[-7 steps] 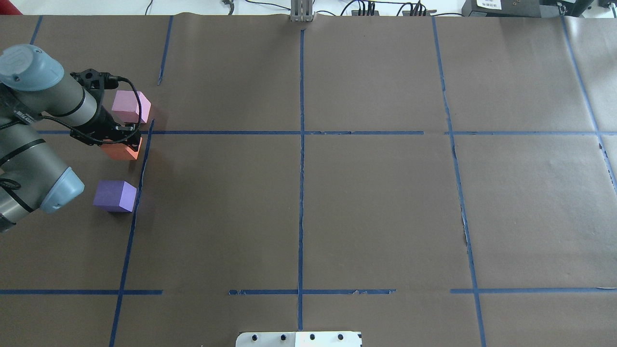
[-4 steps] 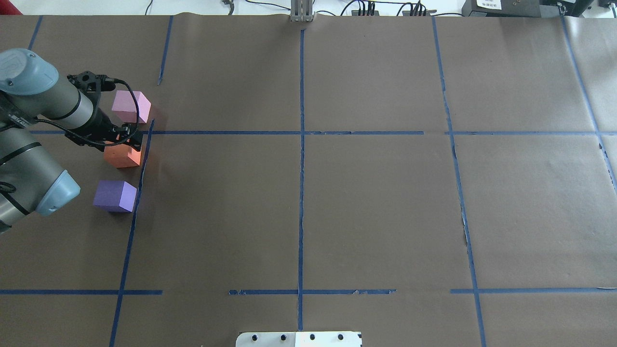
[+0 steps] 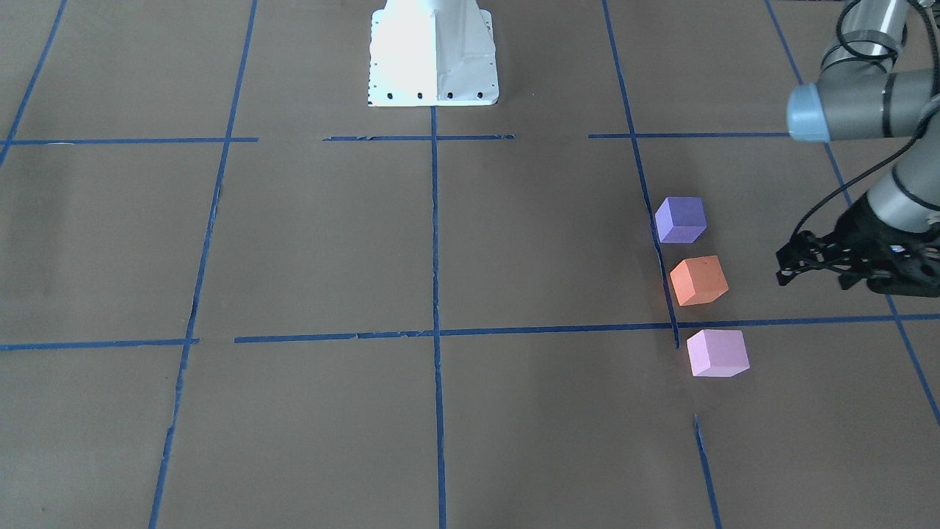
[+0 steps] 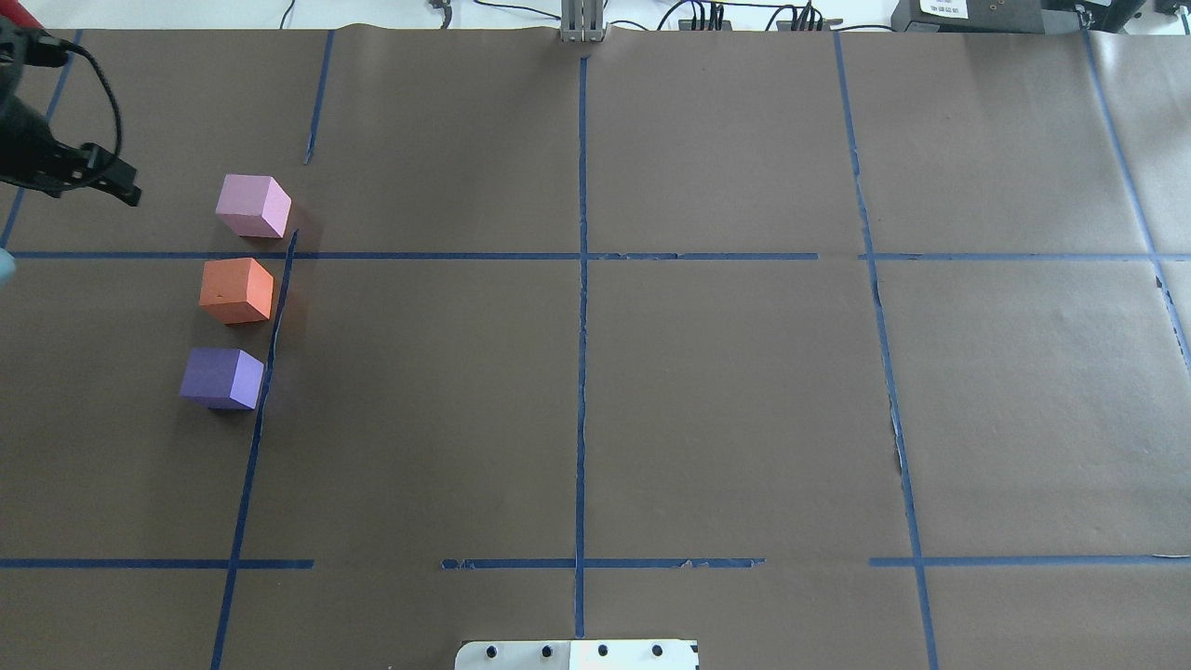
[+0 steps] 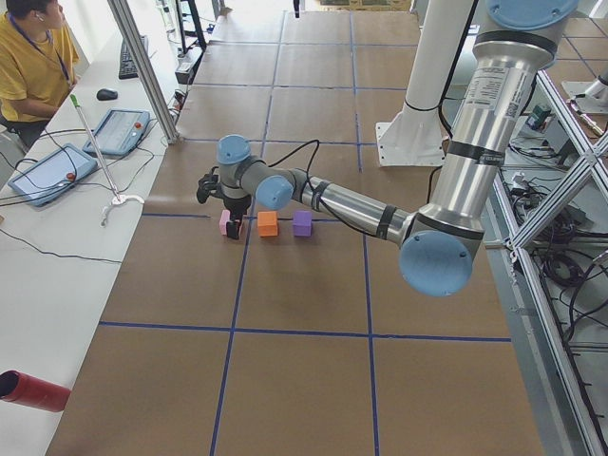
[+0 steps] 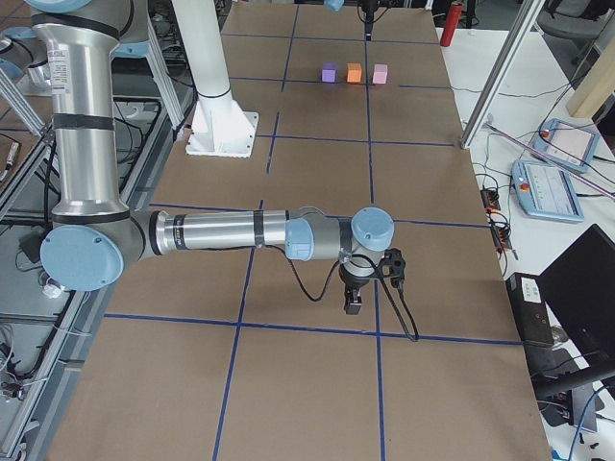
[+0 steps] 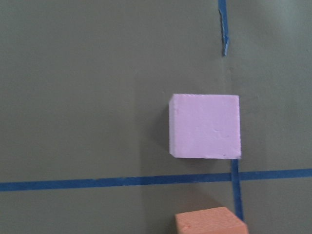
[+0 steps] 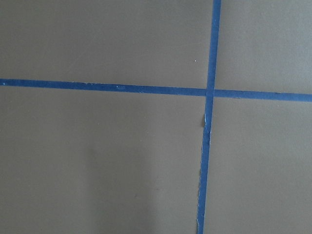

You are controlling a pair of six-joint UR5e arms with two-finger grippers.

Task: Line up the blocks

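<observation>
Three cubes stand in a line along a blue tape line on the table's left side: pale pink block, orange block, purple block. They also show in the front view as pink, orange and purple. My left gripper is open and empty, off to the side of the blocks near the table's left edge. The left wrist view shows the pink block and the orange block's top edge. My right gripper shows only in the right side view; it is empty, but I cannot tell whether it is open or closed.
The brown paper table top carries a grid of blue tape lines. The white robot base plate is at the near edge. Cables and boxes line the far edge. An operator sits beyond the table's far edge, toward the right end.
My left gripper has let go of the orange block and drawn back to the table's left edge. The orange block now stands alone between the pink and purple ones.
</observation>
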